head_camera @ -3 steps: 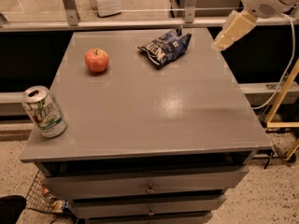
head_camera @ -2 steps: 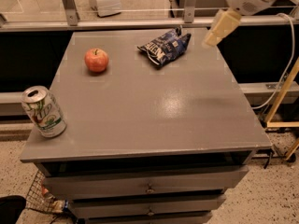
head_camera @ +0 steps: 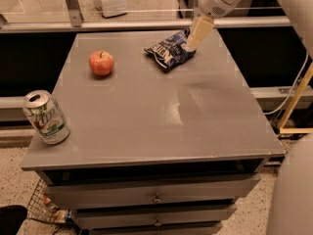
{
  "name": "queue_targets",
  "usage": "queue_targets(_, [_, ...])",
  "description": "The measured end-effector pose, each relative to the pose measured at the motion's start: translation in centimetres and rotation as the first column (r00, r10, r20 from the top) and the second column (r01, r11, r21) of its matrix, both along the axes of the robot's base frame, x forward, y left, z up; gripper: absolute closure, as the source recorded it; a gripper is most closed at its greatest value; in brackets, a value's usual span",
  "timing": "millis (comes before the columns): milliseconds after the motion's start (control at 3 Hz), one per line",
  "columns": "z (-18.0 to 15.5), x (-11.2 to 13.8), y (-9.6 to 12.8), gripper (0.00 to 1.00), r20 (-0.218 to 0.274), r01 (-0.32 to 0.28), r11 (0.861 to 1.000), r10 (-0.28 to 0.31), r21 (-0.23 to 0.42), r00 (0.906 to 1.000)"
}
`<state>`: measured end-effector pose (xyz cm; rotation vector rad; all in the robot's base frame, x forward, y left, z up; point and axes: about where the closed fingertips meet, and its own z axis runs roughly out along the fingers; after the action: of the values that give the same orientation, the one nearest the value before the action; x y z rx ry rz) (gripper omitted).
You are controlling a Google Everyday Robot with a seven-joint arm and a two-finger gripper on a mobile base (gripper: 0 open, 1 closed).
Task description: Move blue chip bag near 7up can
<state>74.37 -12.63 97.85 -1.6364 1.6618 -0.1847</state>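
While the crumpled dark-blue foil chip bag is lying upper centre, well apart from the silver-green 7up can at lower left, the pincer is hovering at its right end, likely for a grasp. I cannot tell how open it is.

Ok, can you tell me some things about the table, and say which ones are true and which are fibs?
The can stands near the table's front left corner. True.
The apple touches the can. False: they are well apart.
The gripper is at the bag's right end. True.
The bag lies beside the can. False: it lies at the back, far from the can.
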Motion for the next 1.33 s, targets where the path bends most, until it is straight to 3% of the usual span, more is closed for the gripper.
queue_targets(667, [-3.9,2.8,3.7,0.0,-0.082,-0.066,0.996,0.07,0.052,0.9941])
queue_targets(1333, [-6.7,4.3,4.7,0.0,-0.159,-0.028,0.984,0.056,0.173,0.9856])
